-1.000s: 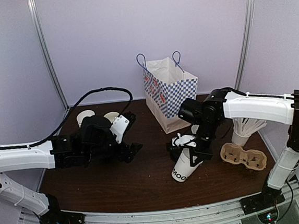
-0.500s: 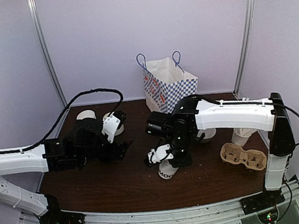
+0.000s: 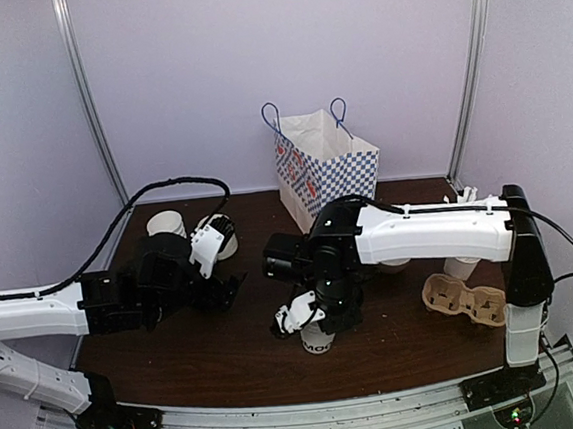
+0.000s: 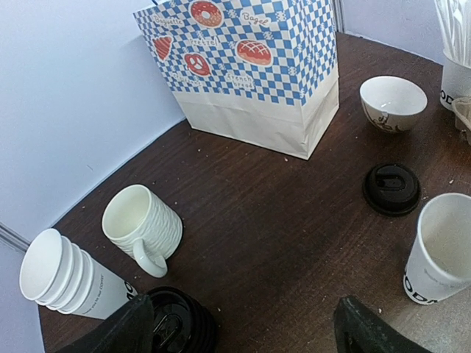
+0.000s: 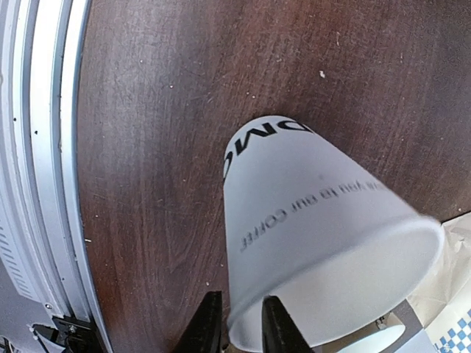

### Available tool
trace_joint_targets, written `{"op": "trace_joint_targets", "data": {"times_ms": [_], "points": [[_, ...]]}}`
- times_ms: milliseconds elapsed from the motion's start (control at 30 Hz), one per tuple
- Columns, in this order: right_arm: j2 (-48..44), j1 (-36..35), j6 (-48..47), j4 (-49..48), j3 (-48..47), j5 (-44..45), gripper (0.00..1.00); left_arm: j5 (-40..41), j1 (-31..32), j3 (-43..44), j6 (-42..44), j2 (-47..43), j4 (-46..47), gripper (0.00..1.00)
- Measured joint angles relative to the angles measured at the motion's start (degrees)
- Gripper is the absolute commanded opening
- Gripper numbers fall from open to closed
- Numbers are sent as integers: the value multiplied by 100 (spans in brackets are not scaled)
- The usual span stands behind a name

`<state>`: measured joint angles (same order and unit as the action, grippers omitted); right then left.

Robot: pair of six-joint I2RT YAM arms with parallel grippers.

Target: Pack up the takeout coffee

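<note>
The right pincer [image 5: 239, 327] is open around the rim of the takeout coffee cup [image 5: 309, 235], its two dark fingers [image 5: 208, 323] set close together with the cup wall between them. The cup has no lid on it, and the black lettering near its base points towards the front rail of the tabletop [image 3: 209, 362]. From above, this pincer [image 3: 314, 317] sits just over the cup [image 3: 318, 340], near the middle of the tabletop and towards its near edge. The left wrist view shows the same cup [image 4: 444, 246] standing roughly upright, mouth open; whether its base fully rests on the wood I cannot tell.

Just beyond the cup lies a black lid [image 4: 391, 188], flat on the tabletop and apart from the cup. Further back stand a white bowl [image 4: 393, 99] and a blue-checked paper bag [image 4: 254, 73], the bag upright with its mouth open [image 3: 323, 176]. A brown cup carrier [image 3: 465, 299] lies to the right of the cup, under the right arm.

The left pincer [image 4: 244, 305] has its jaws wide apart and holds nothing, hovering over the left half of the tabletop. Near it are a cream mug [image 4: 141, 224] standing upright, a stack of paper cups [image 4: 66, 276] also upright, and a pile of black lids [image 4: 180, 323] just beside that stack.
</note>
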<state>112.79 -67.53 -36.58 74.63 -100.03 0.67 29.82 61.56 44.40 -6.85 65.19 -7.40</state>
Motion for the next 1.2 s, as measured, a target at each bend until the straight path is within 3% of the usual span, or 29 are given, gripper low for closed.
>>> {"op": "trace_joint_targets", "data": {"times_ms": [167, 533, 600, 700, 733, 933, 1000, 1200], "points": [[-2, -2, -42, 114, -116, -11, 38, -4, -7, -4, 15, 74, 33, 89], [-730, 79, -76, 315, -186, -573, 40, -28, -46, -4, 103, 201, 46, 90], [-955, 295, -70, 319, -186, -772, 48, -37, -61, -2, 98, 205, 44, 91], [-1228, 981, -55, 227, -162, -1088, 71, -50, -103, 11, 90, 240, 39, 91], [-1303, 1322, -26, 111, -101, -1178, 74, -55, -116, 20, 83, 264, 37, 91], [-1182, 2730, 55, -592, 509, -1521, 79, -175, -177, 61, 26, 393, 2, 91], [-907, 2852, 59, -774, 584, -1556, 97, -210, -190, 107, 11, 431, -13, 92], [-98, 2839, 166, -1318, 675, -1696, 99, -334, -199, 225, -44, 531, -37, 92]]}}
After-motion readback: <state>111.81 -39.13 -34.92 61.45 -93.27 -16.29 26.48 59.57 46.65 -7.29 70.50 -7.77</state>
